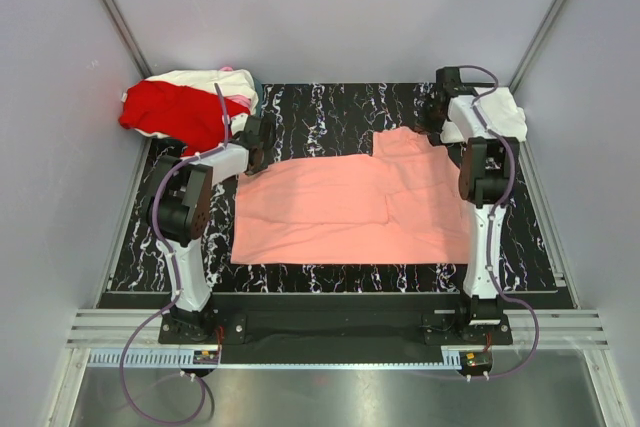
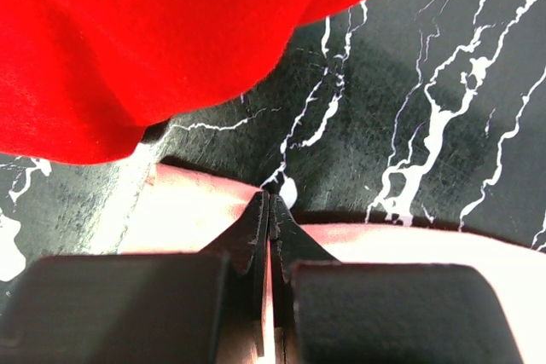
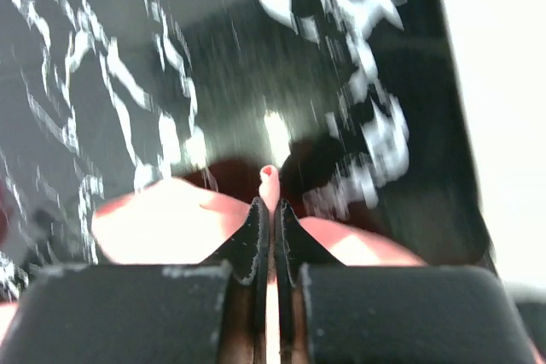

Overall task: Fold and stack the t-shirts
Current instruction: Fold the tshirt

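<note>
A salmon-pink t-shirt [image 1: 350,209] lies spread on the black marbled table [image 1: 320,107]. My left gripper [image 1: 256,139] is shut on its far left edge; the left wrist view shows pink cloth [image 2: 196,215] pinched between the closed jaws [image 2: 270,204]. My right gripper [image 1: 437,115] is shut on the shirt's far right corner; a nub of pink cloth [image 3: 269,183] sticks out past the closed fingertips [image 3: 271,209]. A bright red t-shirt [image 1: 175,112] lies crumpled at the far left, over a white one [image 1: 195,78]. It also fills the top of the left wrist view [image 2: 153,31].
A folded white garment [image 1: 500,112] lies at the far right corner, beside the right arm. A bit of pale pink cloth [image 1: 228,70] peeks from the pile at the far left. Grey walls enclose the table on three sides.
</note>
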Robot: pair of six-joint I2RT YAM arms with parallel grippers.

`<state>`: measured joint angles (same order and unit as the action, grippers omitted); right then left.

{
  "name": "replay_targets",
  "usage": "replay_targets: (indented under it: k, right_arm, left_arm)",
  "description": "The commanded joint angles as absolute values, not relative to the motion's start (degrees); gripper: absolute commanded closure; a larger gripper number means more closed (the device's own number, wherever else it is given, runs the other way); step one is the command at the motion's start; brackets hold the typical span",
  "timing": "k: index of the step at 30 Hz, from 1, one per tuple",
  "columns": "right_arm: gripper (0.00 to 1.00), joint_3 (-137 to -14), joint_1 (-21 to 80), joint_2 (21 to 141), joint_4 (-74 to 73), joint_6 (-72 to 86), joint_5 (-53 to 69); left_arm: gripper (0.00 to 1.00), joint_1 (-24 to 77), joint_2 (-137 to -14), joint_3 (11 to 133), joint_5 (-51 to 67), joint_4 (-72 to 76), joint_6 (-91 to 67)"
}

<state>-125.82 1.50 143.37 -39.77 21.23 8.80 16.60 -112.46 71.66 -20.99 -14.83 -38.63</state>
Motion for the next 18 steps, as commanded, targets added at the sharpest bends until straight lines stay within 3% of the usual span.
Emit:
replay_targets:
  k: [1, 12, 18]
  right_arm:
    - [1.00, -118.2, 2.0, 127.7, -35.4, 19.6, 5.3]
    - [1.00, -104.7, 2.0, 112.0, -35.1, 18.6, 2.5]
    - [1.00, -89.8, 2.0, 101.8, -31.0, 21.8, 3.4]
  left_arm:
    - [1.00, 16.4, -110.3, 75.0, -21.0, -18.8, -37.4]
    - [1.00, 17.9, -103.9, 81.3, -21.9, -30.8, -37.1]
    - [1.00, 19.2, -99.2, 81.1, -24.8, -35.4, -36.2]
